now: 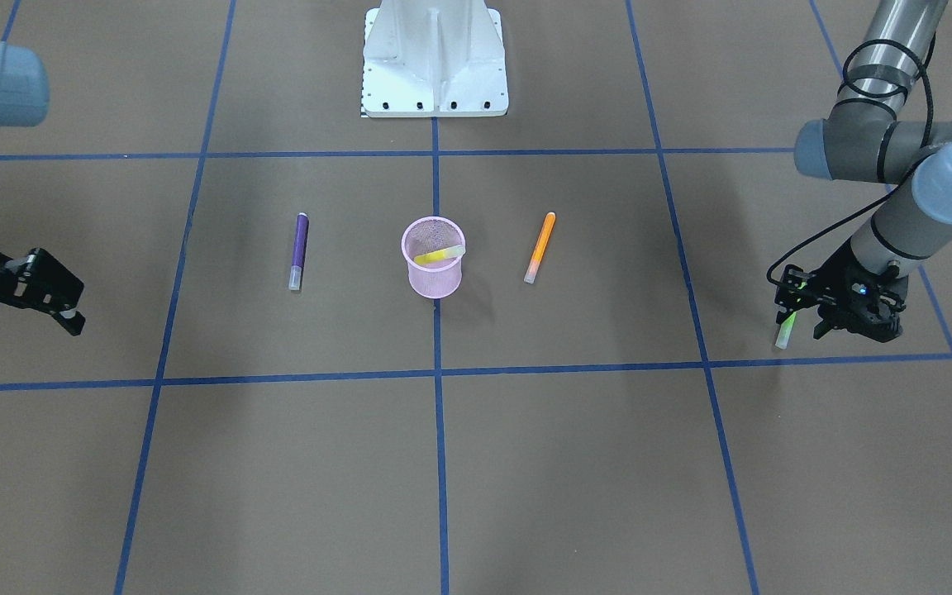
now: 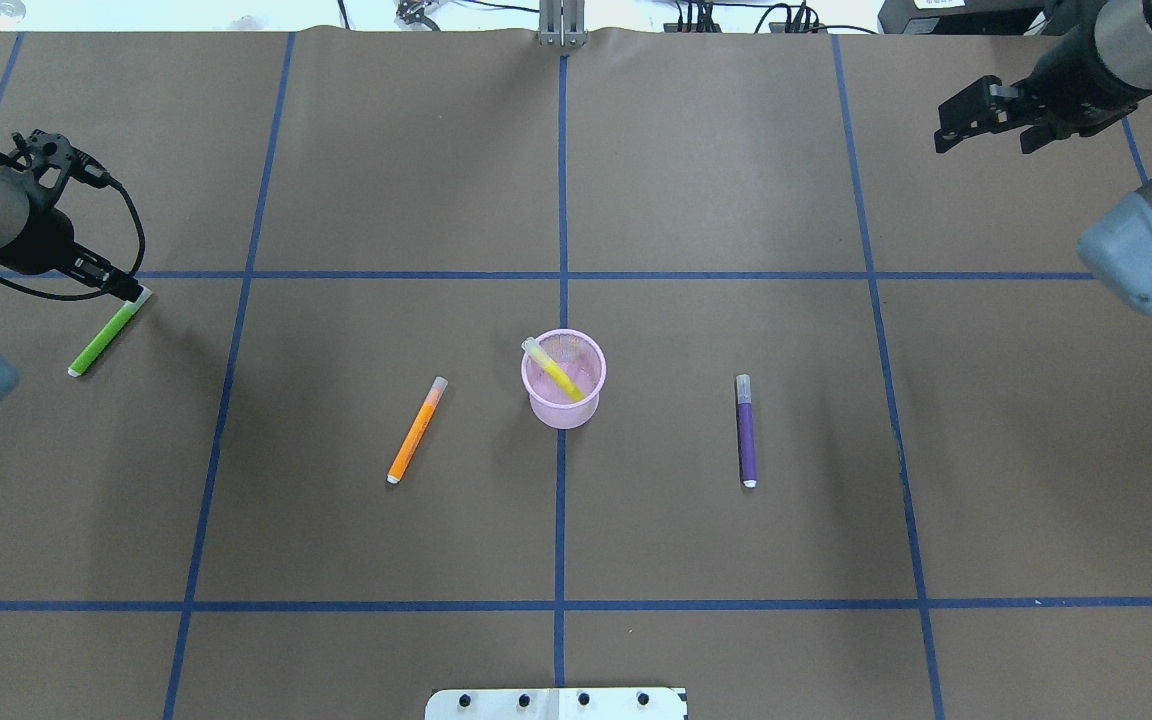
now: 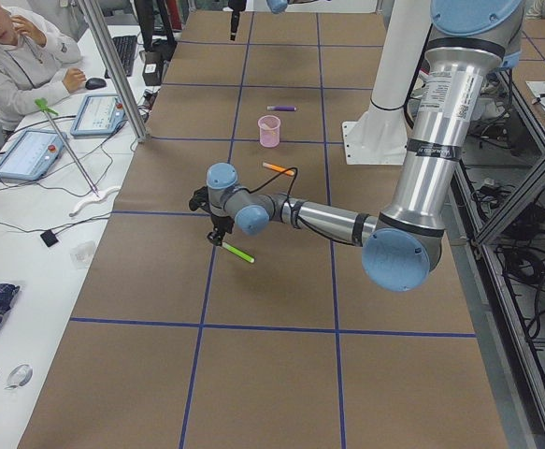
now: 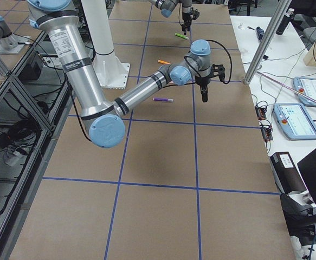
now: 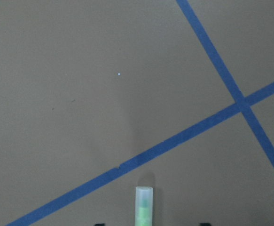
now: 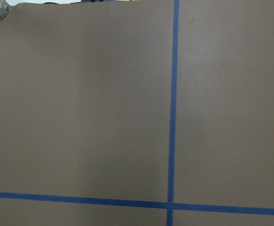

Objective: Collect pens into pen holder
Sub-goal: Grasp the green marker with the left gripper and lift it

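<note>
The pink mesh pen holder (image 2: 563, 405) (image 1: 435, 279) stands upright at the table's middle. The yellow pen (image 2: 556, 370) leans inside it. The orange pen (image 2: 417, 430) (image 1: 540, 247) lies flat on the holder's left-arm side. The purple pen (image 2: 747, 432) (image 1: 299, 249) lies flat on the right-arm side. My left gripper (image 2: 131, 290) (image 1: 798, 307) is far out at the table's left and is closing over the cap end of the green pen (image 2: 106, 335) (image 1: 786, 330). The pen's pale cap shows in the left wrist view (image 5: 144, 205). My right gripper (image 2: 986, 140) (image 1: 30, 329) is open and empty, far right.
The robot's white base (image 1: 435, 58) sits behind the holder. Blue tape lines (image 2: 562, 275) cross the brown table cover. Beyond the left end stands a side table with tablets (image 3: 29, 150) and a seated person (image 3: 15, 56).
</note>
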Motion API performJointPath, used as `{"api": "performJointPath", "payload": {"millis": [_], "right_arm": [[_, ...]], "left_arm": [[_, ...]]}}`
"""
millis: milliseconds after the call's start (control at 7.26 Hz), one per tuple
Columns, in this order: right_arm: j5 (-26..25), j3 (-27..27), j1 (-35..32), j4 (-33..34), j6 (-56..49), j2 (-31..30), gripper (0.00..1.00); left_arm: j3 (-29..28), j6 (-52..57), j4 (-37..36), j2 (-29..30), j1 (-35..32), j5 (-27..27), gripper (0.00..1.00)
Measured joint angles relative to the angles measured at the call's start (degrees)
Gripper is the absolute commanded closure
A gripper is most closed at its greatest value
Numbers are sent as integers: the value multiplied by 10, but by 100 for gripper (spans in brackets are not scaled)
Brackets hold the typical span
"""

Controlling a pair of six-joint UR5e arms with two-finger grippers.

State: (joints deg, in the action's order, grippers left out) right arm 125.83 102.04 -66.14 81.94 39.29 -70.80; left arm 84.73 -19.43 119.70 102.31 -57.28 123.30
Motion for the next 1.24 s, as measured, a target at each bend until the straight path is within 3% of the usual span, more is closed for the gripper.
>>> {"api": "performJointPath", "payload": {"millis": [138, 551, 688, 826, 1239], "right_arm": [[12, -6, -17, 0, -29, -12, 0], [20, -11, -45, 0, -99, -49, 0], [20, -12, -48, 0, -105, -54, 0], [21, -11, -50, 0, -108, -56, 0], [21, -10, -50, -1, -109, -58, 0]], "left_arm": [[-6, 0, 2, 1, 2, 0, 43], [-33, 0, 36, -4, 20, -1, 56], [-48, 0, 54, -4, 23, -1, 73], [-57, 0, 68, -3, 24, 1, 100], [-54, -1, 76, 0, 25, 6, 100]]}}
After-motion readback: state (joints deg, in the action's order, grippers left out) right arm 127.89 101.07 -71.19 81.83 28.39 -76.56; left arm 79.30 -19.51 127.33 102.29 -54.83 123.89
